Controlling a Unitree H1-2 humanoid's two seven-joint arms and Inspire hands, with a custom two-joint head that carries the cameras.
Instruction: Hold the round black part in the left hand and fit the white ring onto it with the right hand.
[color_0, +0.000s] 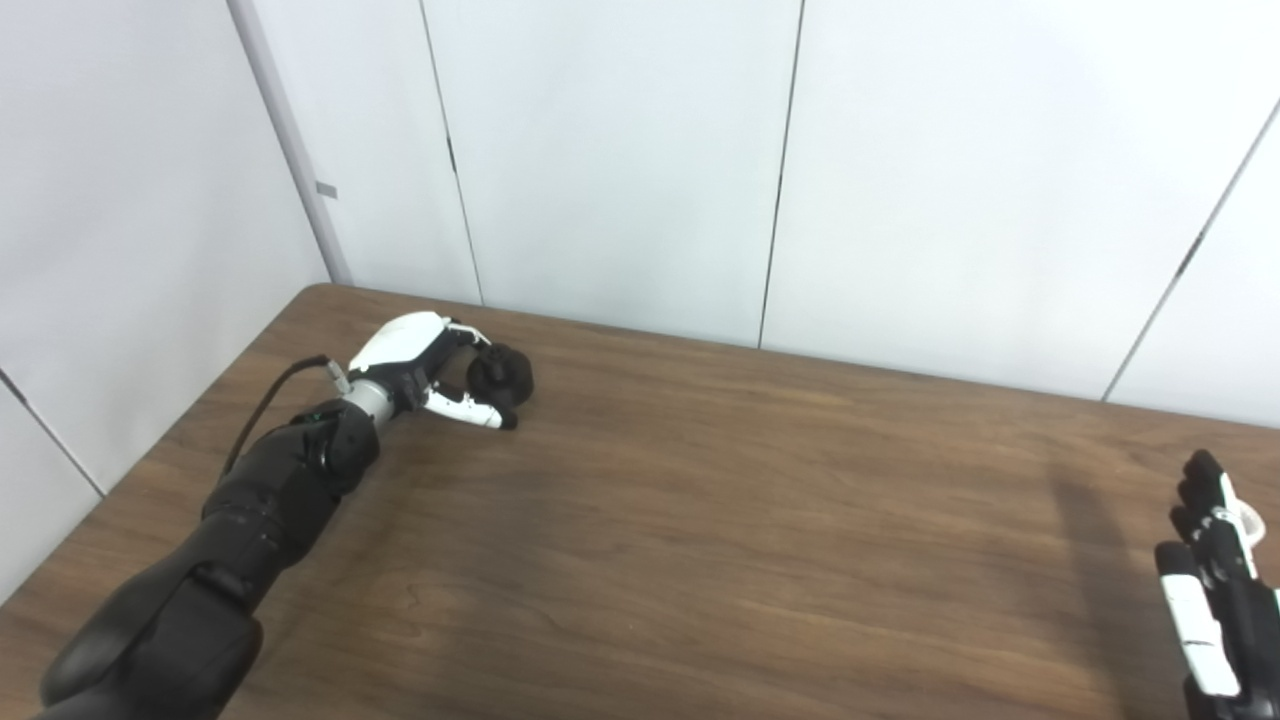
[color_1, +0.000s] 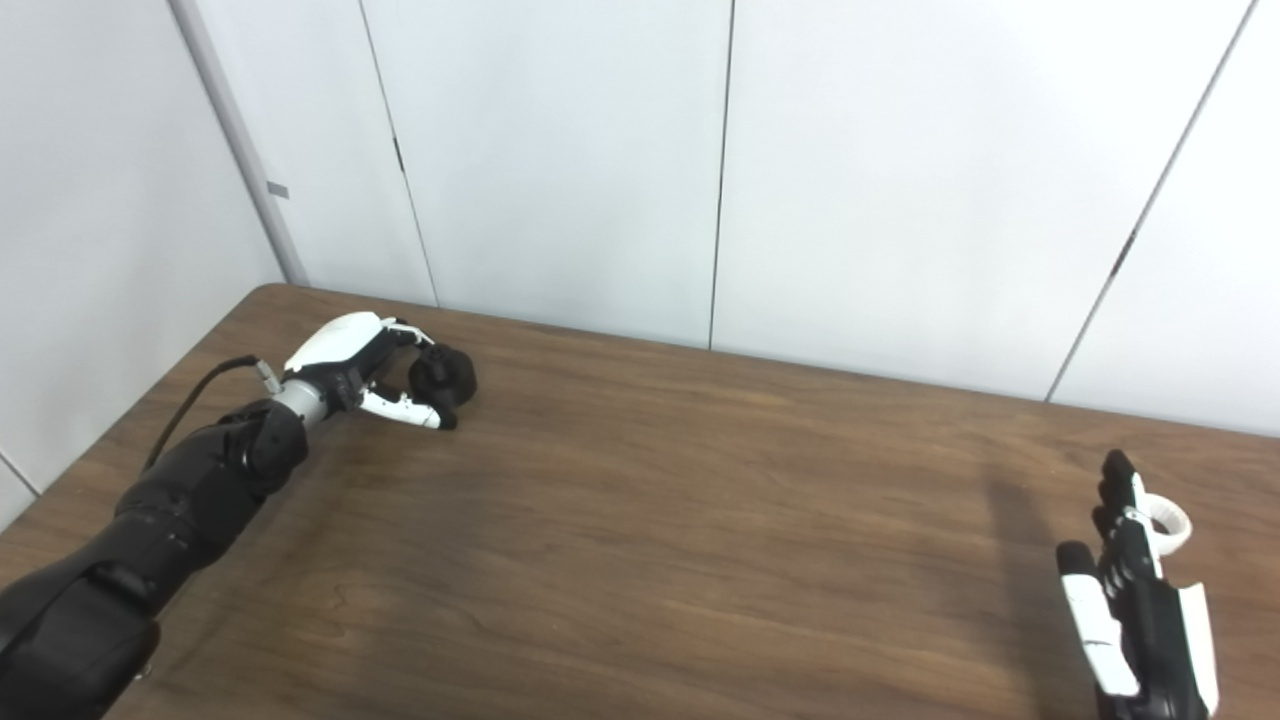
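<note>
The round black part (color_0: 502, 376) rests on the wooden table (color_0: 700, 520) near its far left corner. My left hand (color_0: 425, 372) is cupped around it, fingers curled over its top and the thumb reaching along its near side. Whether the grip is closed on it I cannot tell. At the lower right my right hand (color_1: 1130, 580) stands open with its fingers stretched out. The white ring (color_1: 1166, 524) lies on the table right beside its fingertips, on their right and partly hidden by them.
White wall panels (color_0: 620, 150) rise directly behind the table's far edge. The left table edge runs close to my left forearm (color_0: 270, 500). A black cable (color_0: 265, 405) loops from the left wrist.
</note>
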